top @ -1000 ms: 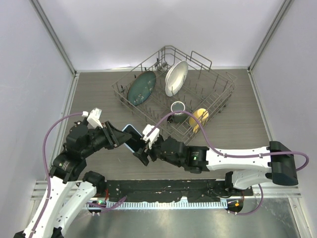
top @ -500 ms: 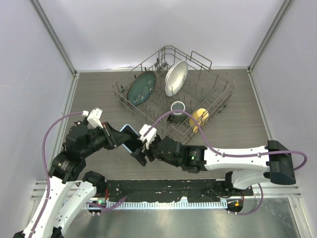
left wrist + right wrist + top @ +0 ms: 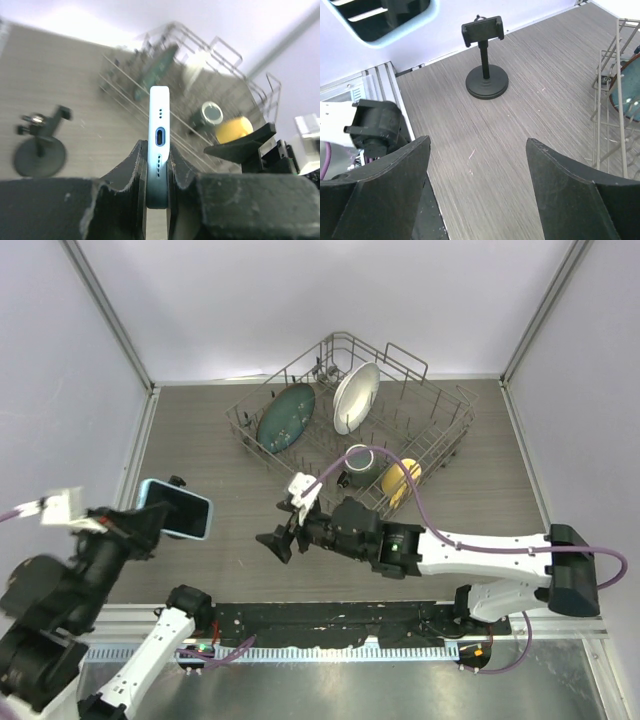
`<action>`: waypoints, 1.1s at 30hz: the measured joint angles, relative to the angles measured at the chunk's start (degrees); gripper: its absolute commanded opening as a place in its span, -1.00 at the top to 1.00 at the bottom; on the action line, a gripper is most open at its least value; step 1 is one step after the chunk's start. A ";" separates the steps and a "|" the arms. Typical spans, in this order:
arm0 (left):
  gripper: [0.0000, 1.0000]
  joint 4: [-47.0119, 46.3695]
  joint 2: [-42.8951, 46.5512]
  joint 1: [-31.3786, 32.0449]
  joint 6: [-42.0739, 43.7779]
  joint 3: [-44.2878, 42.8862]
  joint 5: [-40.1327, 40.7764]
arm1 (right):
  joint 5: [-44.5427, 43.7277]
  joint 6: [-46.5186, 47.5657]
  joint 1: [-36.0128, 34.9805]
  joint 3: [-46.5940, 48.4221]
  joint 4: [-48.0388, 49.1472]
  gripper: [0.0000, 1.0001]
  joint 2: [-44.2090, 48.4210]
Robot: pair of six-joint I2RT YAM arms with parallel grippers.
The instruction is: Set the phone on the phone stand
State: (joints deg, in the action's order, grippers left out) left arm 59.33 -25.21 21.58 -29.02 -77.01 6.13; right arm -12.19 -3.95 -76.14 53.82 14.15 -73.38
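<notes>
From above, the left tool (image 3: 135, 523) is clamping the phone (image 3: 178, 510) and holding it in the air over the left edge of the table (image 3: 200, 420), screen facing up. The right tool (image 3: 277, 540) is hovering near the table's near edge, fingers apart and gripping nothing. A dish rack (image 3: 445, 430) is sitting toward the far edge.

In the left wrist view, the phone (image 3: 160, 135) is standing edge-on, pinched between the fingers (image 3: 135, 165). The phone stand (image 3: 40, 152) is showing blurred on the table to the left.

In the right wrist view, the wide-spread tool (image 3: 477, 165) is facing the phone stand (image 3: 486, 82), which is standing upright on its disc base near the table's left edge.
</notes>
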 measured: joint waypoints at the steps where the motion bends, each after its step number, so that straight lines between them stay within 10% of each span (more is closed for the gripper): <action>1: 1.00 0.57 0.57 0.04 1.09 -2.47 2.40 | 1.44 -0.20 1.11 0.81 -0.07 -0.67 -1.01; 19: 0.99 8.72 4.13 0.09 5.16 -9.66 20.02 | 14.03 7.56 12.24 45.03 1.95 0.12 -48.78; 33: 0.99 11.37 7.06 0.09 5.44 -7.34 19.87 | 17.25 10.29 11.45 54.36 1.53 0.01 -58.40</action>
State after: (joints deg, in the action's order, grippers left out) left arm 70.70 -18.15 21.67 -23.57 -84.36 26.00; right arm 5.06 6.35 -64.69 108.18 15.68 -131.79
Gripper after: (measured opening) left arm 0.178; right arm 0.470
